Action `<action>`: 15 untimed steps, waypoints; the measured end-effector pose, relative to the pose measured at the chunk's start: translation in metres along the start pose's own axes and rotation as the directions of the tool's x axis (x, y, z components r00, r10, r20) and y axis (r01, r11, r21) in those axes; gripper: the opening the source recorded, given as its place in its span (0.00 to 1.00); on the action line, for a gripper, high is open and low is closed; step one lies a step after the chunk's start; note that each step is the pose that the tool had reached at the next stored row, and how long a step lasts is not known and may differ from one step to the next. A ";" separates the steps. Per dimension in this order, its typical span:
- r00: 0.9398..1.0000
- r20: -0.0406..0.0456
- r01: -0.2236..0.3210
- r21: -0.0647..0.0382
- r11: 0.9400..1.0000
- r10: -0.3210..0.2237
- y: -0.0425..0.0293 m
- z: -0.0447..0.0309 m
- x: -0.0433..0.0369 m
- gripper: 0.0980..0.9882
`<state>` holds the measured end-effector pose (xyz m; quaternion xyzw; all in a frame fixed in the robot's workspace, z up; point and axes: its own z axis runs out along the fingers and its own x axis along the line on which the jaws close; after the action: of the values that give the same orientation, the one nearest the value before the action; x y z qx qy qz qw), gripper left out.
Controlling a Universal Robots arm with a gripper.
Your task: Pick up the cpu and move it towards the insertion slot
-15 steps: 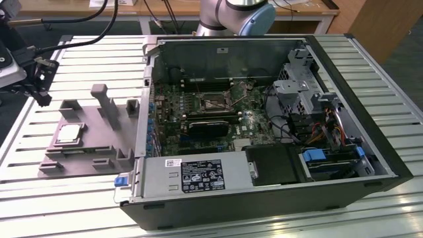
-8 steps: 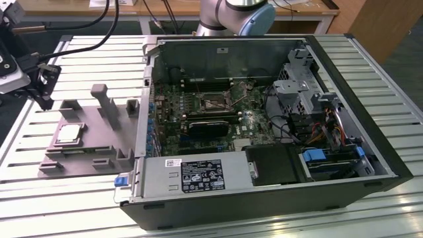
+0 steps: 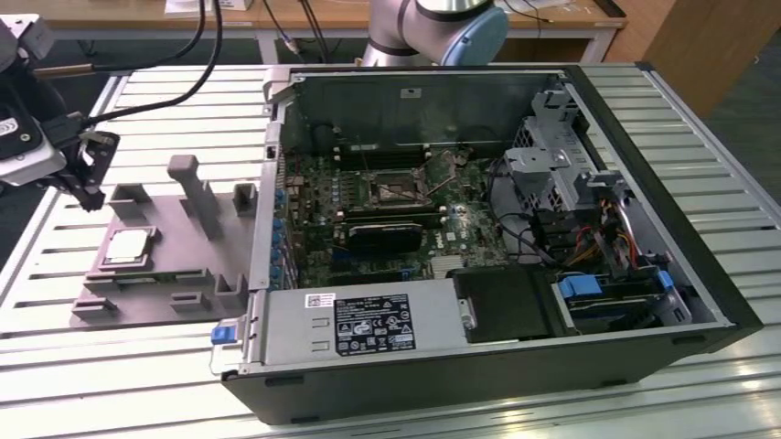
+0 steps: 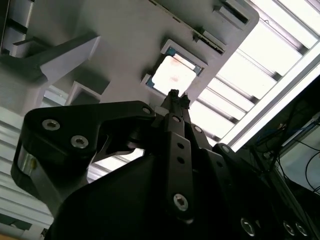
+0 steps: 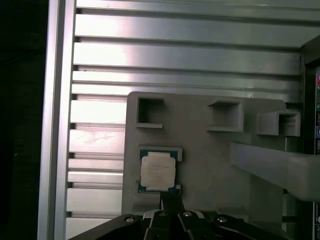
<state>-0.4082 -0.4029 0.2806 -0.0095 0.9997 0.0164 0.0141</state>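
The cpu is a small square chip with a shiny silver top, lying flat in a recess of the grey fixture plate at the exterior view's left. Both wrist views show the cpu just past the fingertips. My gripper hangs above the plate's far left corner, a little short of the chip and apart from it. In the wrist views the gripper has its dark fingers pressed together, holding nothing. The insertion slot is a silvery square frame on the motherboard inside the open computer case.
The open black computer case fills the middle and right of the slatted metal table. Upright grey fixture blocks rise from the plate between the chip and the case wall. Cables trail behind the gripper.
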 end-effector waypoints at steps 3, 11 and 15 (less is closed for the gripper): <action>1.000 0.000 0.000 0.000 1.000 0.000 -0.0002 0.0053 0.0003 0.00; 1.000 0.000 0.000 0.000 1.000 0.000 -0.0006 0.0199 0.0011 0.00; 1.000 0.000 0.000 0.001 1.000 0.000 -0.0009 0.0269 0.0015 0.00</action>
<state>-0.4089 -0.4029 0.2537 -0.0095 0.9997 0.0159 0.0141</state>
